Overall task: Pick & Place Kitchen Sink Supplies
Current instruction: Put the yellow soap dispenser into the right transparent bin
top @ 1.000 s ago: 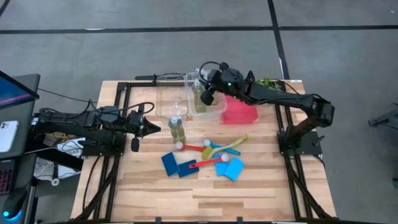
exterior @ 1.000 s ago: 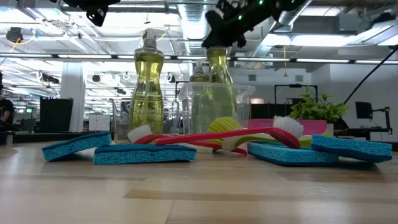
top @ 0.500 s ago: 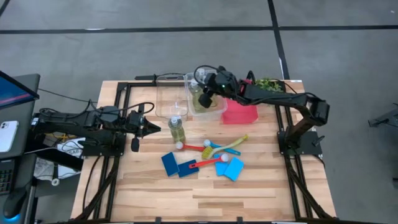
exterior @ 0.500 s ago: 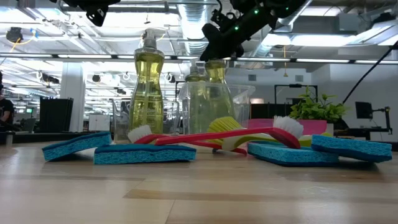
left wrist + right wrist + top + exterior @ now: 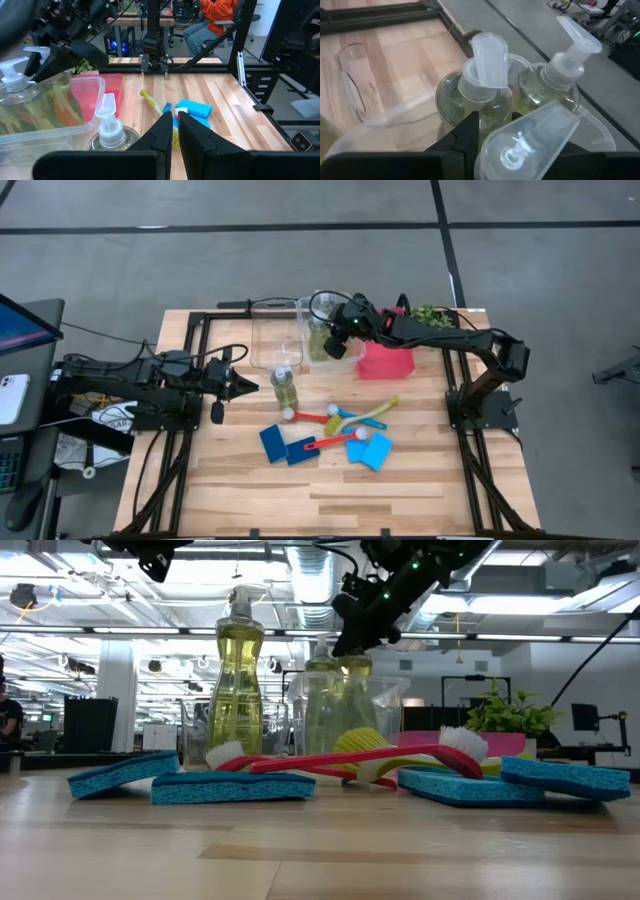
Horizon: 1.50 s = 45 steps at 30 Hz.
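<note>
High view: your right gripper [image 5: 338, 340] is over the clear bin [image 5: 345, 363] near the table's far edge, right among the soap bottles [image 5: 322, 338] standing in it; the right wrist view shows three pump tops crowded close below the fingers, one against them, but you cannot tell whether the fingers pinch it or have let go. That bin has an empty clear bin [image 5: 273, 330] touching its one side and the red tray [image 5: 386, 362] touching the other, with the green plant [image 5: 432, 312] behind the tray at the table's far rim, so there is little room there. A fourth bottle [image 5: 284, 388] stands alone on the wood just in front of the bins. Nearer you lie the brushes [image 5: 345, 420] and blue sponges [image 5: 275, 443] in a loose cluster mid-table; the front strip of the table [image 5: 420, 490] is bare wood. Your left gripper [image 5: 248, 386] waits at the left side, fingers slightly apart, tip pointing at the lone bottle, with a gap between.
</note>
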### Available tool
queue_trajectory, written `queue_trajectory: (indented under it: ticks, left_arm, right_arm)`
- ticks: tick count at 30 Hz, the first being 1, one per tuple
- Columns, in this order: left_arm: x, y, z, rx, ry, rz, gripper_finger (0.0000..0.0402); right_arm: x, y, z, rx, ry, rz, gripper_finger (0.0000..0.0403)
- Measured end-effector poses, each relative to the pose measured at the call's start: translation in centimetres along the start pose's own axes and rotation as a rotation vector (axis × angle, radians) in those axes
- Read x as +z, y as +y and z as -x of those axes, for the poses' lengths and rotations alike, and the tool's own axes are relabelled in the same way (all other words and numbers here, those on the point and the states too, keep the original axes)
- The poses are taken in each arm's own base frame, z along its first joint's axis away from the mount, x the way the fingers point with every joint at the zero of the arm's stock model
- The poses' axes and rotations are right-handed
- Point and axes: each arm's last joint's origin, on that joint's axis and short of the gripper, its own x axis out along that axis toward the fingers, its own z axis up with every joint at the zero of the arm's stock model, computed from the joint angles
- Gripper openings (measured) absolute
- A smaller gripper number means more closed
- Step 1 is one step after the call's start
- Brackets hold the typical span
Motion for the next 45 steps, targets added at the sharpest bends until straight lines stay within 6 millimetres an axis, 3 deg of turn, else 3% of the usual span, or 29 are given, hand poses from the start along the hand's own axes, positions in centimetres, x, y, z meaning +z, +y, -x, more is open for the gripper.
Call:
queue_trajectory:
  ticks: [19,39,45]
  left_arm:
    - [0.0,0.0,0.0,0.000,-0.003,0.000,0.0030]
    - [0.0,0.0,0.0,0.000,-0.003,0.000,0.0030]
    - [0.0,0.0,0.0,0.000,-0.003,0.000,0.0030]
  right_arm:
    - [0.2,-0.2,0.7,-0.003,0.023,0.030,0.0249]
    - [3.3,-1.0,5.1,0.014,0.265,0.090,0.0256]
    - [4.0,-0.8,6.4,0.021,0.262,0.065,0.0256]
